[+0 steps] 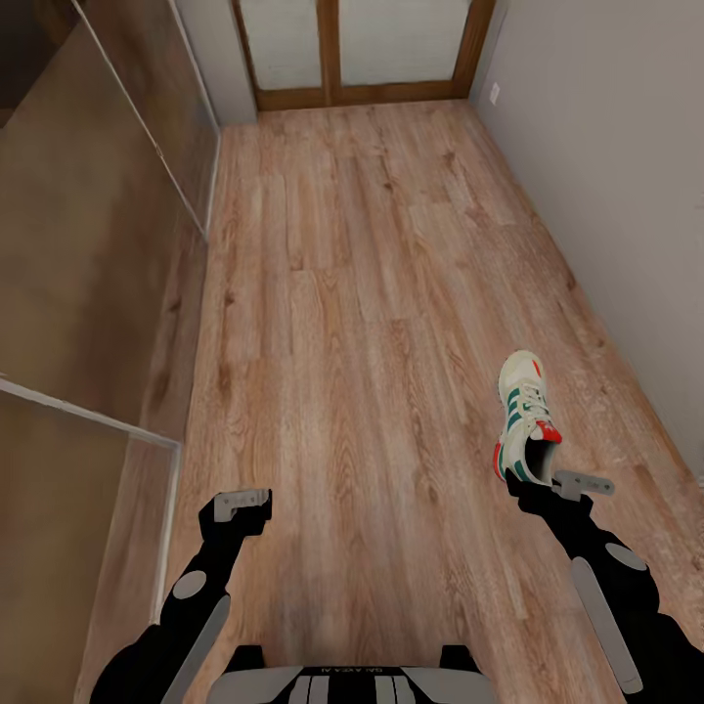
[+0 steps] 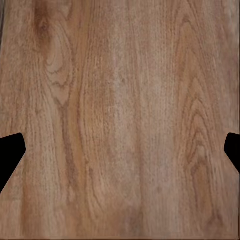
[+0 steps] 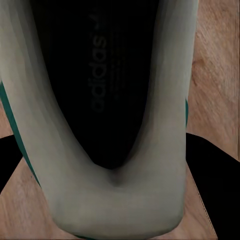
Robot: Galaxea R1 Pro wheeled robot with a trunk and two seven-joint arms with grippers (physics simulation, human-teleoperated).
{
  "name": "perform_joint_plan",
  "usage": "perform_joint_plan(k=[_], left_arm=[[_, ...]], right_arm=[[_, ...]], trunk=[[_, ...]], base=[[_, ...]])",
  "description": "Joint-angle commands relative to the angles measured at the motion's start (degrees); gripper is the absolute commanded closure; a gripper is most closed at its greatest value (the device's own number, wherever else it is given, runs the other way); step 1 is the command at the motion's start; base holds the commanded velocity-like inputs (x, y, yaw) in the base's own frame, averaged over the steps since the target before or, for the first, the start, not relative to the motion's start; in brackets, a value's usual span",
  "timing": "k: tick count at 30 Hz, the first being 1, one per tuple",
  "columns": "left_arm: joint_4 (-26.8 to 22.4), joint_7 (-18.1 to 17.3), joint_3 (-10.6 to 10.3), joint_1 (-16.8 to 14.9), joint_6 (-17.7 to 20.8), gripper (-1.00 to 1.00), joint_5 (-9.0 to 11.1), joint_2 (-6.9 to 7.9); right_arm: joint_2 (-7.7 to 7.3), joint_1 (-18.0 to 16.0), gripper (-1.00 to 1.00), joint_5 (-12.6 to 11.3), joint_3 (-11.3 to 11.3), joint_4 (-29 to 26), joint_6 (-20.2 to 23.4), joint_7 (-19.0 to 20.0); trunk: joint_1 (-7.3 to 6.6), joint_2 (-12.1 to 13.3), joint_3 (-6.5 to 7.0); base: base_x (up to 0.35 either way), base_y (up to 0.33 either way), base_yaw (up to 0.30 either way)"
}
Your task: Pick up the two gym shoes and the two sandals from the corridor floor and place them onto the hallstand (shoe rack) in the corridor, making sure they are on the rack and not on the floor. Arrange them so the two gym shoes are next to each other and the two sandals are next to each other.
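A: Left black end effector (image 1: 242, 506)?
B: Hanging spread open, empty, over the light brown plank floor (image 1: 372, 254).
A: Right end effector (image 1: 557, 481)?
B: Gripping 1 cream-white green-striped sneaker (image 1: 526, 418) by its heel, lifted. Nothing's racked, I'm judging; 3 remaining.

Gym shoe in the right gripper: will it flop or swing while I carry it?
The gym shoe probably stays fairly stiff: it juts forward without sagging. The right gripper holds only its heel, so the toe may swing. Its soft collar could deform and slip.
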Motion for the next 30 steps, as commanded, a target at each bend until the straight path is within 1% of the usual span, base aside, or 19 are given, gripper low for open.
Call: perform_joint_plan(k=[1, 14, 30], left_arm=[[-0.1, 0.48, -0.19, -0.02, 0.2, -1.0, 0.42, 0.08], [-0.03, 0.45, -0.2, -0.02, 0.19, -1.0, 0.43, 0.08], [-0.01, 0.5, -0.2, 0.0, 0.19, -1.0, 0.44, 0.08]], right_arm=[[-0.02, -0.03, 1.0, -0.58, 0.07, -0.09, 0.25, -0.45], [-0.02, -0.05, 1.0, -0.58, 0.07, -0.08, 0.24, -0.45], [-0.02, -0.04, 1.0, -0.58, 0.07, -0.08, 0.27, -0.45]], trunk=[[0.03, -0.01, -0.01], [0.03, -0.01, 0.24], [0.03, -0.01, 0.27]], base=[[0.337, 0.0, -0.271], [0.337, 0.083, -0.234], [0.336, 0.008, -0.02]])
